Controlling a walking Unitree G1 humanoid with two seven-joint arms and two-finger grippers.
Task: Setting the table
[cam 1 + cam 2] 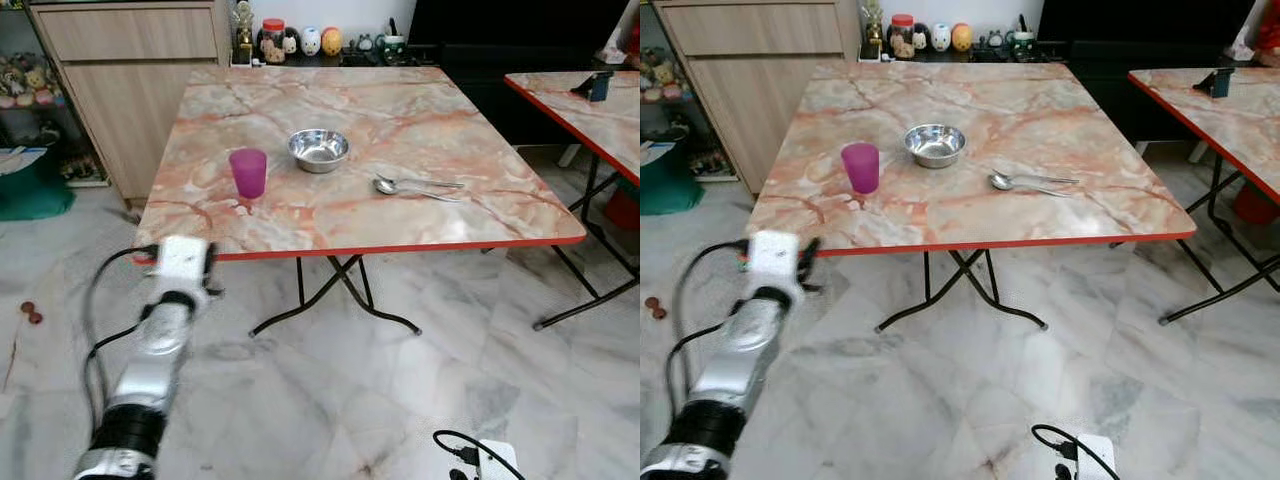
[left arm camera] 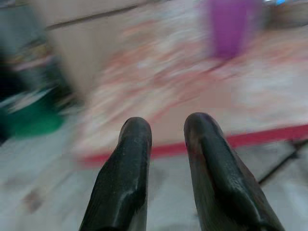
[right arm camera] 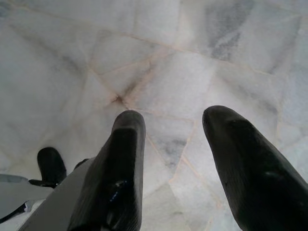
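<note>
A marble-patterned folding table [image 1: 420, 120] with a red edge stands ahead of me. On it are a purple cup [image 1: 248, 172] near the left, a steel bowl [image 1: 319, 149] in the middle, and a spoon and a fork lying to the right. My left arm is raised before the table's near left corner, just above its edge. In the blurred left wrist view, my left gripper [image 2: 167, 126] is open and holds nothing, and it points toward the purple cup [image 2: 230, 26]. My right gripper [image 3: 174, 120] hangs open over the floor.
A second table [image 1: 590, 110] stands at the right with a gap between the two. A wooden cabinet [image 1: 120, 80] and a shelf of jars [image 1: 300, 42] lie behind. A green bin [image 1: 30, 190] sits at the left. My right wrist and its cable hang over the marble floor.
</note>
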